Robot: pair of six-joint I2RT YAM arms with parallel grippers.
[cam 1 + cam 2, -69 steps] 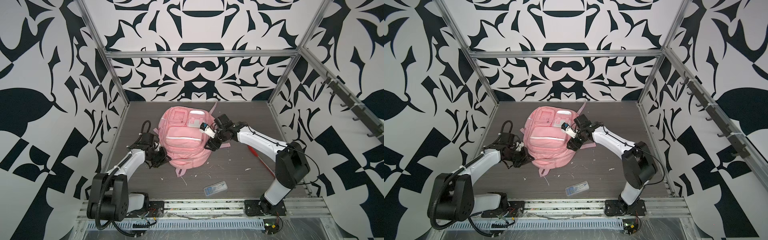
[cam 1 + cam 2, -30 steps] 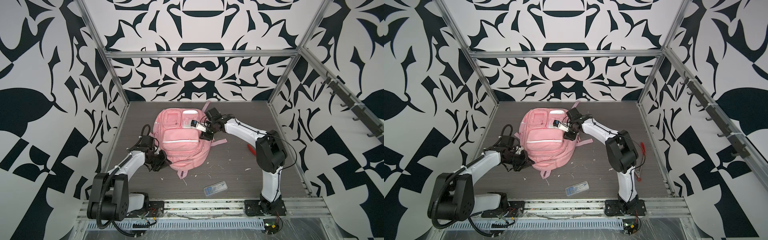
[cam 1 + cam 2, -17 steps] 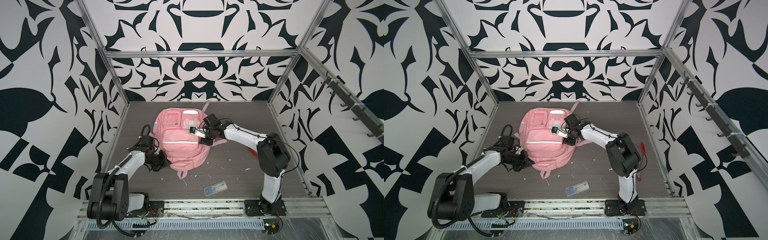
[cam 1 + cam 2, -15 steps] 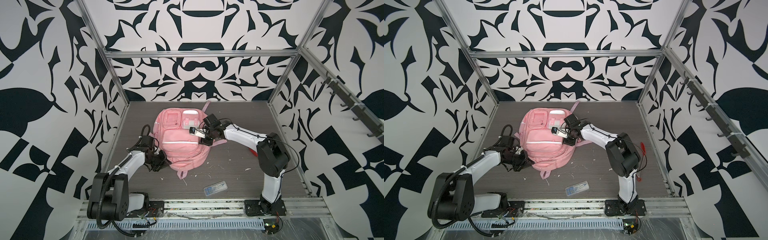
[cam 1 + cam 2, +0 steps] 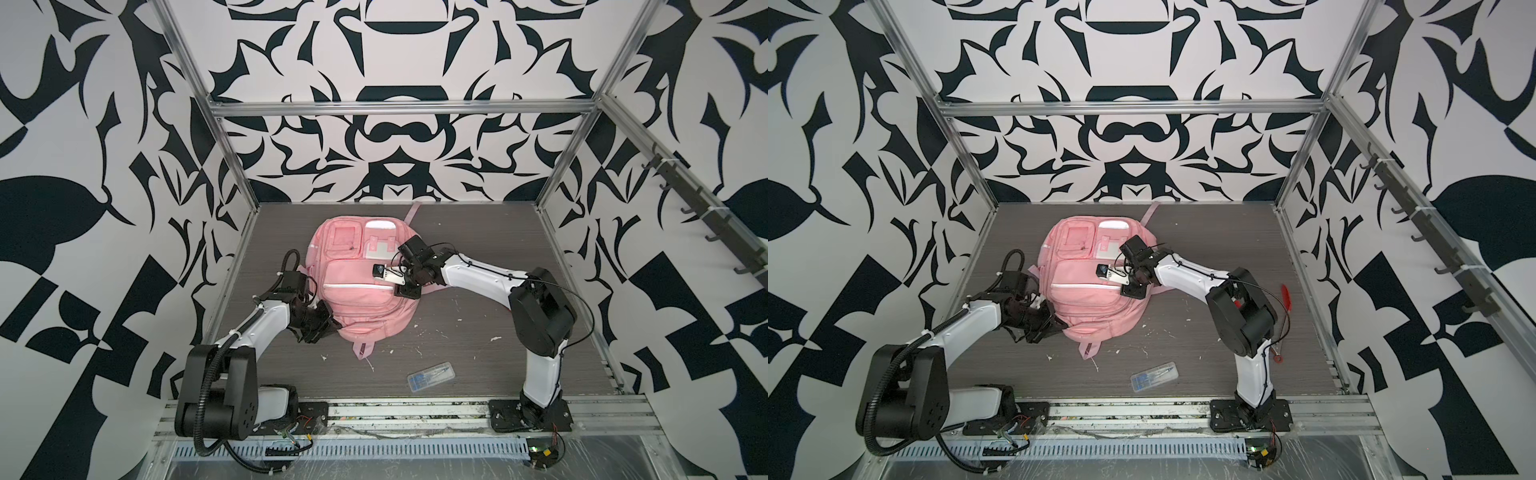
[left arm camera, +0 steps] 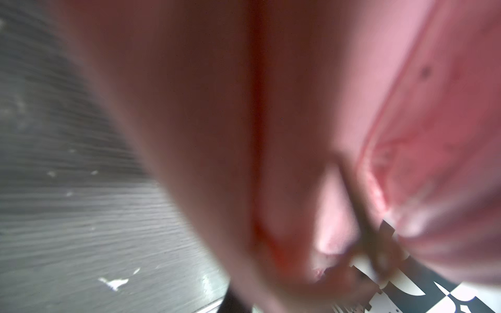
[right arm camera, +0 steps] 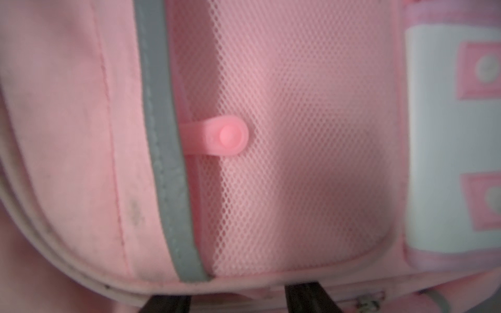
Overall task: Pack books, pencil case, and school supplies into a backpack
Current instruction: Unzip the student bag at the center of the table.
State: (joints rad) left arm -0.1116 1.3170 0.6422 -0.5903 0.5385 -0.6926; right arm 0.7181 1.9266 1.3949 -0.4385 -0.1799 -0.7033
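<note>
Since the earlier frames, the right arm has folded in at the elbow and carried the right pincer (image 5: 392,280) from the backpack's right edge onto its front panel, while the left arm has stayed low at the bag's near-left corner. A pink backpack (image 5: 361,307) lies flat, front side up, in the middle of a dark woodgrain surface (image 5: 478,324) in both top views. The left pincer (image 5: 322,322) is closed on the bag's edge, and its wrist view shows mostly blurred pink fabric (image 6: 271,108) pressed up against the lens. The right pincer hovers just over the bag's middle pocket. Its wrist view looks down on a pink mesh pocket (image 7: 298,162) with a small snap tab (image 7: 225,136), and the two dark fingertips (image 7: 306,298) stand partly apart with nothing visible between them. A small clear plastic box (image 5: 430,371) with blue things inside rests on the surface, well apart from the bag, towards the robot's bases. From the right pincer it lies towards the front and slightly to the right, with its long axis running nearly side to side at a slight slant. It looks nearer the right arm, which is also the free one. No books show anywhere.
</note>
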